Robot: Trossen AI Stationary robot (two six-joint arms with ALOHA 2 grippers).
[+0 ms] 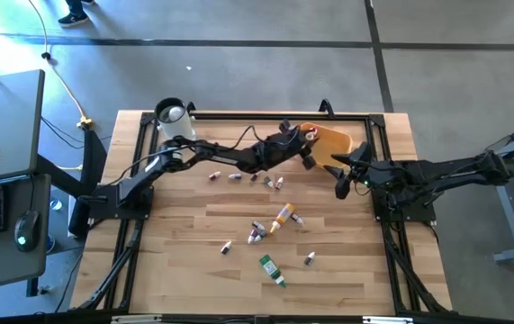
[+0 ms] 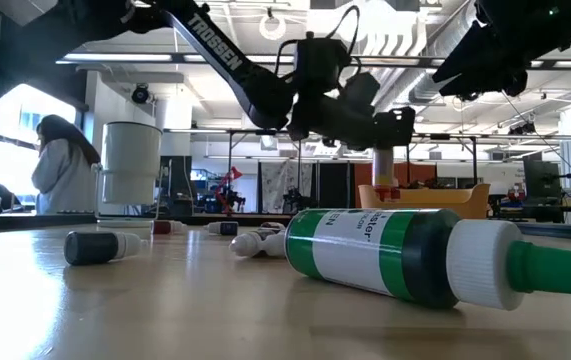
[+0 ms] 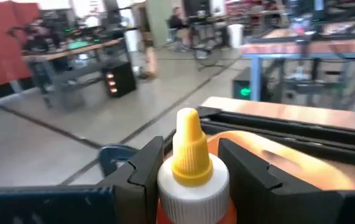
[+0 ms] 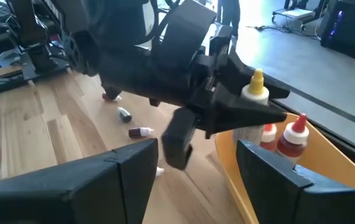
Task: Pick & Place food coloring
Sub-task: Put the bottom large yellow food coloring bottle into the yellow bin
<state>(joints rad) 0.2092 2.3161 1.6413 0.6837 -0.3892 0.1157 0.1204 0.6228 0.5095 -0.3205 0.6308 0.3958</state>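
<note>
The left end effector point(image 4: 252, 106) was clamped on an orange food coloring bottle point(image 3: 193, 165) with a yellow tip, held upright just above the near edge of the orange-yellow tray point(image 1: 333, 141); two red-tipped bottles point(image 4: 286, 138) already stood inside that tray. The likely trouble: letting go this close to the tray's rim could tip the bottle back onto the tabletop point(image 1: 193, 261), or knock over the two standing inside; a loose grip on the narrow neck might also let it slip early. The left arm reached long across the tabletop toward the tray, wrist roughly level. The right end effector point(image 1: 343, 184) hung beside the tray on the side away from the left arm's base, fingers spread and empty. Other bottles, among them a green one point(image 2: 395, 255), lay scattered well short of the tray.
</note>
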